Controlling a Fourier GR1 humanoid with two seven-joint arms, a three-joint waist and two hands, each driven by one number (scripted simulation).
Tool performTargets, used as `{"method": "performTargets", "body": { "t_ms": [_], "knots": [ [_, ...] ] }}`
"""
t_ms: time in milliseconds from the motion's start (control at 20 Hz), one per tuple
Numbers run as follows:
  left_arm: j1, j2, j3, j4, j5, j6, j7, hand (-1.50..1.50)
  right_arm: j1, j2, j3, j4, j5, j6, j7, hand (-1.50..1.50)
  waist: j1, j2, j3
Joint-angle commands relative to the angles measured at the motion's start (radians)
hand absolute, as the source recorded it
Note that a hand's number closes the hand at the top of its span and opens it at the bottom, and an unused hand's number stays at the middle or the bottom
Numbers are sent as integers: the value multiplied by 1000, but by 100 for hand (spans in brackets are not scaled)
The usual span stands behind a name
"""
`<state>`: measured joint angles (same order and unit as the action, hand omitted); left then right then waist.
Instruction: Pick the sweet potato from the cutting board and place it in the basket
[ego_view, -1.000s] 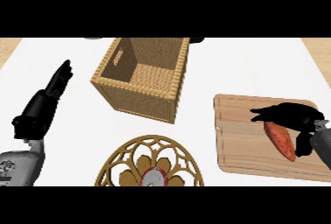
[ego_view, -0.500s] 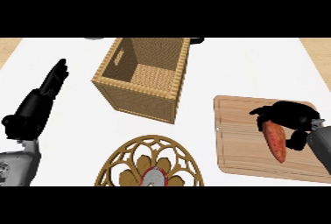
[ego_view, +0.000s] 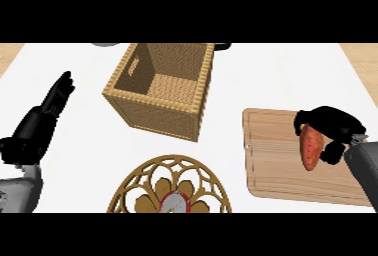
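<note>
Right robot hand (ego_view: 330, 129) now curled around the sweet potato (ego_view: 311, 148), which has tilted upright since a second ago, over the cutting board (ego_view: 273, 160) at right. Grasp looks made; lift toward basket (ego_view: 159, 90) next. Left robot hand (ego_view: 44, 117) open, resting left.

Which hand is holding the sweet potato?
The right hand, curled round the sweet potato over the cutting board; the left hand is open.

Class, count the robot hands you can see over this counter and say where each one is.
2. The left hand rests open at the left edge, fingers up. The right hand curls round the sweet potato over the cutting board.
</note>
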<state>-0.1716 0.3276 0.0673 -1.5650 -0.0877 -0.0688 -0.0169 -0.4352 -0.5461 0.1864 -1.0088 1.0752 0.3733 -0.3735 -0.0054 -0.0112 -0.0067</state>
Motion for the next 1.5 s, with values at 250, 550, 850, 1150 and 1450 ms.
{"method": "performTargets", "body": {
  "t_ms": [250, 550, 850, 1150, 1450],
  "knots": [
    [10, 0, 2, -26, -15, 13, 27, 0, -28, 154, -245, -126, -14, -205, 549, 150, -16, -2, 6],
    [-18, -10, -2, 22, -15, 7, 6, 0, -149, 295, -388, -314, -213, -345, 532, 150, -24, -3, 7],
    [46, 7, 24, -18, 2, -8, -21, 0, -301, 335, -403, -562, -357, -184, 672, 150, 1, -4, 5],
    [-42, -16, -1, 32, -18, -9, 24, 0, -536, 371, -353, -644, -425, -39, 891, 150, 3, 5, 5],
    [-51, -21, 11, 59, -29, -5, -23, 0, -764, 434, -343, -540, -492, 30, 1090, 150, 8, 8, 6]
  ]
}}
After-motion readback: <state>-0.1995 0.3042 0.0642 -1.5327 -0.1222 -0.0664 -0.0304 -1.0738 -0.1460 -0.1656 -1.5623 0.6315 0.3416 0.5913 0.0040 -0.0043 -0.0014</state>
